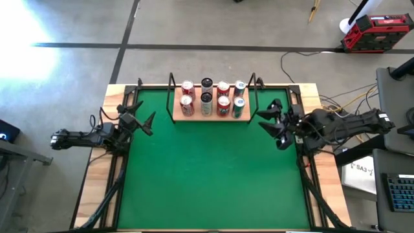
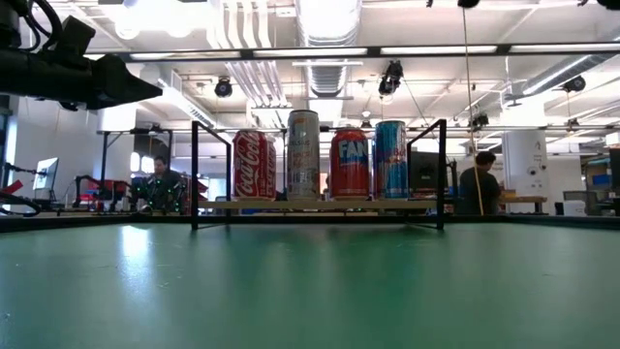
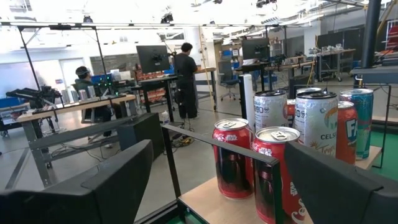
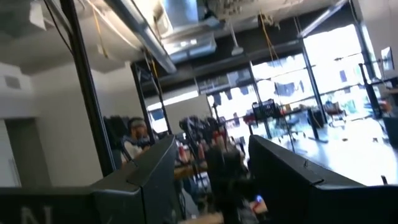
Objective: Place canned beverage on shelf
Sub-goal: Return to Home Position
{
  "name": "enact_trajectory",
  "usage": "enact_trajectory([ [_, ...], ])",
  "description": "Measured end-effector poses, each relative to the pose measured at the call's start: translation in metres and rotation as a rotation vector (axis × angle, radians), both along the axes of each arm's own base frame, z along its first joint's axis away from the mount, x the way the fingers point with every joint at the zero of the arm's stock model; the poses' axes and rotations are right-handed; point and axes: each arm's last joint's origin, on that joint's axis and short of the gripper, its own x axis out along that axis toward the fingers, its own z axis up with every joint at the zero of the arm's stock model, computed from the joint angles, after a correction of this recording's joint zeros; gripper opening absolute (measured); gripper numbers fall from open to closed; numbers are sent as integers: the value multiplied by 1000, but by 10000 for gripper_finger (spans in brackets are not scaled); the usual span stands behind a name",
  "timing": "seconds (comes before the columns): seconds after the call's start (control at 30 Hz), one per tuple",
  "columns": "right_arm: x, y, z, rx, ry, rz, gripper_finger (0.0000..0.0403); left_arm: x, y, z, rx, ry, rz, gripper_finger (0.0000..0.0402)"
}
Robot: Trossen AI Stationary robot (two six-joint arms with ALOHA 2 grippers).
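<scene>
High view: the left gripper (image 1: 147,122) at 9 o'clock is spread wide and the right gripper (image 1: 270,126) at 3 about half open, both empty, and the hard cans (image 1: 223,102) on the shelf (image 1: 176,115) look slippery, best held round the middle.

Eight upright cans (image 2: 303,155) stand in two rows on the shelf (image 2: 422,205).

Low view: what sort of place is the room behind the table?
Probably an open lab or workshop: bare ceiling ducts overhead, workbenches and a monitor with a person standing by it.
</scene>
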Motion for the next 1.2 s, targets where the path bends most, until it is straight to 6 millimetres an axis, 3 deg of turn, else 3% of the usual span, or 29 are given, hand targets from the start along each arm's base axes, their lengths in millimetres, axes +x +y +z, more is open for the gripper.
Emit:
enact_trajectory([
  [0.23, -5, -1, 26, 10, -76, 0, 196, 0, 0, 0, 0, 0, 0, 346],
  [0.4, -1, -1, 22, 8, -59, -5, 196, 0, 0, 0, 0, 0, 0, 346],
  [0.8, 18, 1, -49, -25, 206, -8, 196, 0, 0, 0, 0, 0, 0, 346],
  [1.2, -15, -3, -125, -43, 355, -7, 196, 0, 0, 0, 0, 0, 0, 346],
])
